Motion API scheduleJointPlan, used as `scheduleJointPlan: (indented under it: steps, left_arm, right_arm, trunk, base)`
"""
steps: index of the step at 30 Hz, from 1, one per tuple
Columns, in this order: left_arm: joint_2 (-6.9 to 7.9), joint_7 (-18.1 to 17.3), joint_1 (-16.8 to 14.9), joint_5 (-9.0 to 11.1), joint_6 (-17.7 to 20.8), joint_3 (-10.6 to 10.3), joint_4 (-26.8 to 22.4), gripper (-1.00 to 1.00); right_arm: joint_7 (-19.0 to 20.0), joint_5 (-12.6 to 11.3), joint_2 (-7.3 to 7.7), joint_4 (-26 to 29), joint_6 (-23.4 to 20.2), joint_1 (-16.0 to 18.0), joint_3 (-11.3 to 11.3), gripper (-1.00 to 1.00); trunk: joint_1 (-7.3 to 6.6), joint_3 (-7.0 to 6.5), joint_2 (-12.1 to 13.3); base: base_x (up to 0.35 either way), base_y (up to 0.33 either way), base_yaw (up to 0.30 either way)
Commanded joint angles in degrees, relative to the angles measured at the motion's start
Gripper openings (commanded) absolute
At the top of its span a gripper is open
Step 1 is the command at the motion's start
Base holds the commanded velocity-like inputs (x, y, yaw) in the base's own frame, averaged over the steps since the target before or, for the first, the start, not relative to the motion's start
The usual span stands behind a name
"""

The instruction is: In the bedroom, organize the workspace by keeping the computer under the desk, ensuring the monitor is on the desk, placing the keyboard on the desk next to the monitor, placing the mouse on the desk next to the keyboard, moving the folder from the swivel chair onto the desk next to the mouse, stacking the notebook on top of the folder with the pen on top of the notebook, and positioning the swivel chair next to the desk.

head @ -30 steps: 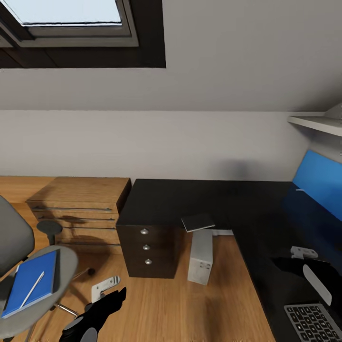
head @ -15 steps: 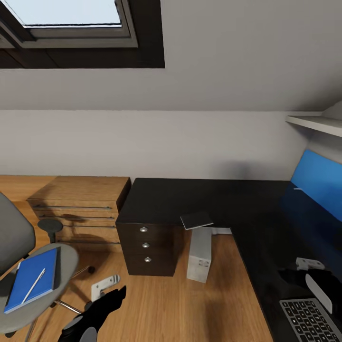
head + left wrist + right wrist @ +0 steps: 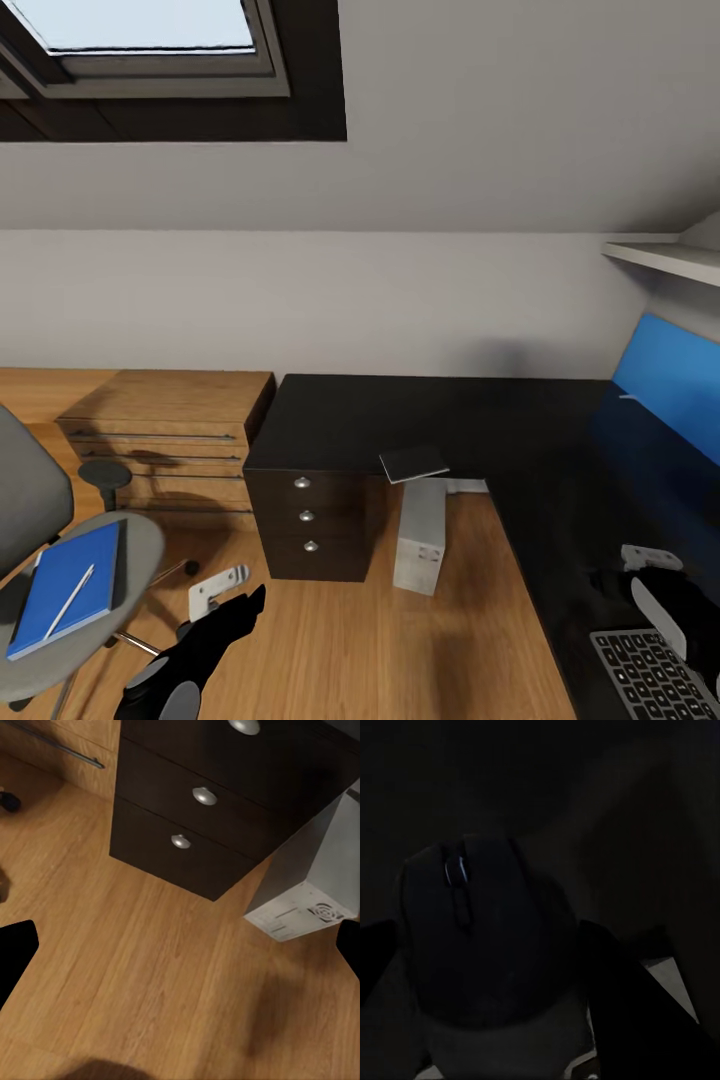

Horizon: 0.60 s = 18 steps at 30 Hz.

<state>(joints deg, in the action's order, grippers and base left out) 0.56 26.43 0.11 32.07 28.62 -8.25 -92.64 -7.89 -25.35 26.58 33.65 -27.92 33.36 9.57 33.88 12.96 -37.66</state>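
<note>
The swivel chair (image 3: 140,560) stands at the left, with the blue folder (image 3: 70,590) on its seat and the white pen (image 3: 68,603) on the folder. Low beside the chair, above the floor, my left gripper (image 3: 235,600) (image 3: 180,952) is open and holds nothing. The computer (image 3: 420,540) (image 3: 307,885) stands under the black desk (image 3: 420,415). A dark notebook (image 3: 415,465) lies at the desk's inner edge. My right gripper (image 3: 625,580) (image 3: 487,945) is shut on the black mouse (image 3: 487,937) just above the desktop, beside the keyboard (image 3: 655,675). A wide flat panel, showing blue, (image 3: 665,385) stands at the right.
A light wooden dresser (image 3: 165,430) stands against the wall left of the desk's drawers (image 3: 310,520) (image 3: 202,795). A white shelf (image 3: 665,258) juts out above the desk's right side. A skylight (image 3: 140,40) is set in the sloping ceiling. Wooden floor (image 3: 135,967) lies between chair and desk.
The right gripper has shifted along the desk toward the keyboard with the mouse. The left gripper has lifted slightly. The view has moved a little.
</note>
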Motion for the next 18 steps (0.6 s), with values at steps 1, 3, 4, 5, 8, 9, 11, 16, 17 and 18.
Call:
scheduleJointPlan:
  steps: [1, 3, 4, 5, 8, 9, 11, 16, 17, 18]
  left_arm:
    - [0.05, 0.60, -0.02, 0.61, 0.04, -0.09, -0.11, 1.00]
    - [0.05, 0.60, -0.02, 0.62, 0.04, -0.05, -0.13, 1.00]
    - [0.05, 0.62, -0.02, 0.62, 0.04, -0.04, -0.13, 1.00]
    - [0.05, 0.63, -0.02, 0.62, 0.04, -0.03, -0.15, 1.00]
    - [0.05, 0.64, -0.02, 0.63, 0.04, -0.02, -0.14, 1.00]
    - [0.05, 0.64, -0.02, 0.63, 0.04, -0.02, -0.15, 1.00]
    - [0.05, 0.64, -0.02, 0.63, 0.03, -0.02, -0.14, 1.00]
    - [0.01, 0.64, -0.02, 0.63, 0.03, -0.02, -0.13, 1.00]
    - [-0.01, 0.64, -0.02, 0.63, 0.03, -0.02, -0.11, 1.00]
    - [-0.01, 0.64, -0.02, 0.63, 0.03, -0.02, -0.10, 1.00]
  right_arm:
    - [-0.63, -0.73, -0.02, 0.10, -0.15, 0.04, 0.45, -1.00]
    - [-0.68, -0.70, -0.07, 0.10, -0.13, 0.04, 0.45, -1.00]
    - [-0.70, -0.68, -0.14, 0.10, -0.12, 0.04, 0.45, -1.00]
    - [-0.71, -0.63, -0.17, 0.10, -0.12, 0.04, 0.45, -1.00]
    - [-0.72, -0.37, -0.38, 0.10, -0.12, 0.04, 0.45, -1.00]
    - [-0.72, -0.32, -0.45, 0.10, -0.12, 0.04, 0.45, -1.00]
    - [-0.73, 0.39, -0.54, 0.10, -0.16, 0.04, 0.45, -1.00]
    - [-0.73, 1.48, -0.57, 0.08, -0.13, 0.04, 0.37, -1.00]
    - [-0.73, 1.50, -0.57, 0.09, -0.12, 0.04, 0.36, -1.00]
    - [-0.73, 1.50, -0.57, 0.09, -0.12, 0.04, 0.36, -1.00]
  trunk:
    - [0.25, 0.27, -0.50]
    - [0.69, 0.62, -1.30]
    - [0.90, 0.80, -1.70]
    - [1.12, 0.98, -2.10]
    - [1.78, 1.52, -3.30]
    - [2.00, 1.70, -3.70]
    - [2.44, 2.06, -4.51]
    - [3.54, 2.96, -6.51]
    - [3.76, 3.14, -6.91]
    - [3.98, 3.32, -7.31]
  base:
    - [0.000, 0.000, 0.000]
    - [0.000, 0.000, 0.000]
    - [0.000, 0.000, 0.000]
    - [0.000, 0.000, 0.000]
    - [0.000, 0.000, 0.000]
    - [0.000, 0.000, 0.000]
    - [0.000, 0.000, 0.000]
    - [0.000, 0.000, 0.000]
    - [0.000, 0.000, 0.000]
    - [0.000, 0.000, 0.000]
